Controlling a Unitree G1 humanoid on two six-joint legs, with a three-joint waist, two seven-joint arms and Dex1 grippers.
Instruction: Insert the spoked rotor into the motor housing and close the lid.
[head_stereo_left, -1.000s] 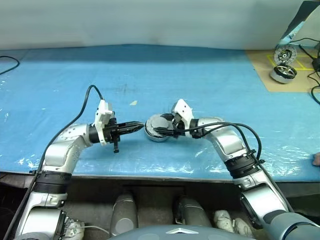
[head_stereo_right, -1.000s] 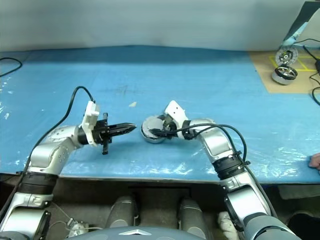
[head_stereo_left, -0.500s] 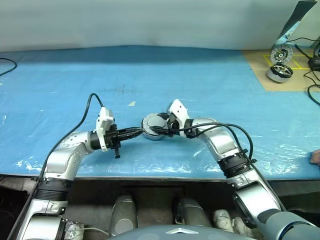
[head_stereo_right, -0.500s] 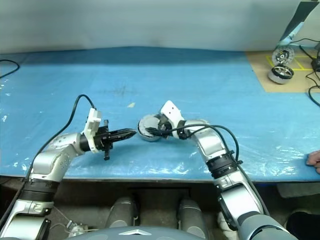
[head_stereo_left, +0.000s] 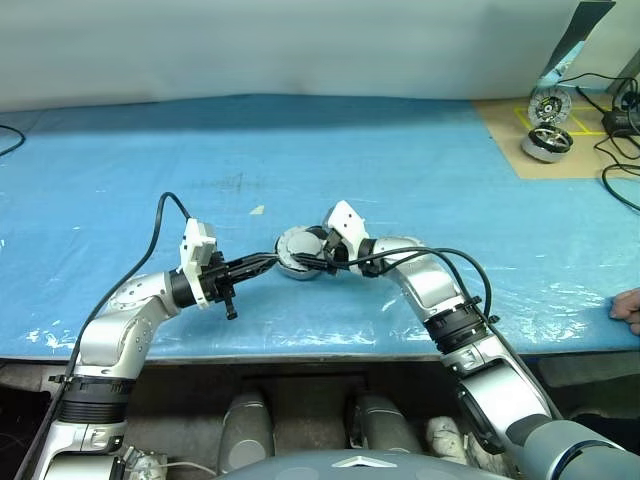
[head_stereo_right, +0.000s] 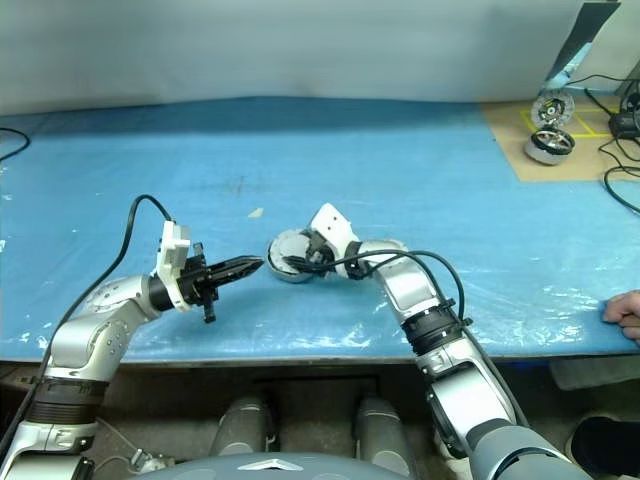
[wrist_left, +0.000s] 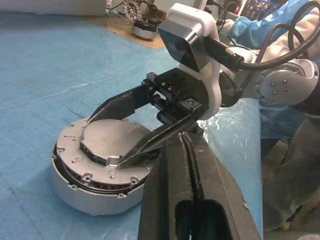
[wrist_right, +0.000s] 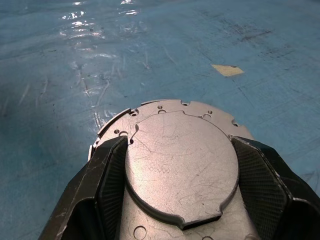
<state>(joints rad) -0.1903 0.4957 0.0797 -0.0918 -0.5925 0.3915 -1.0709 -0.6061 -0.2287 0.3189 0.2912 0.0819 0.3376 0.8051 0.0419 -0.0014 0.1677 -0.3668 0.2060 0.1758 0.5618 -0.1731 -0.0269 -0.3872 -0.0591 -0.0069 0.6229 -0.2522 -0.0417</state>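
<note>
The right arm reaches in from the right with its elbow bent, forearm angled toward the middle of the blue table cover (head_stereo_left: 400, 150). The right gripper (wrist_right: 175, 165) points forward and left, tipped slightly downward, with its jaws spread wide and one finger on each side of the lid (wrist_right: 180, 162). The fingers sit against the sides of the lid's raised centre disc; a firm clamp cannot be confirmed.

The left arm extends from the left, forearm roughly level. The left gripper (head_stereo_left: 262, 263) points toward the right with its fingers (wrist_left: 192, 175) pressed together, empty, tips just beside the motor housing (wrist_left: 95, 192).

The motor housing rests on the cover near the table's front centre, with the lid lying flat on top of it. In the left wrist view a dark band with copper-coloured windings shows under the lid's rim. The spoked rotor cannot be made out; the lid covers the housing's interior.

Count: one housing, one lid, two grippers. Two further round motor parts (head_stereo_left: 544, 140) sit on a brown board (head_stereo_left: 500, 125) at the far right. A person's hand (head_stereo_left: 627, 305) shows at the right edge, cut off.
</note>
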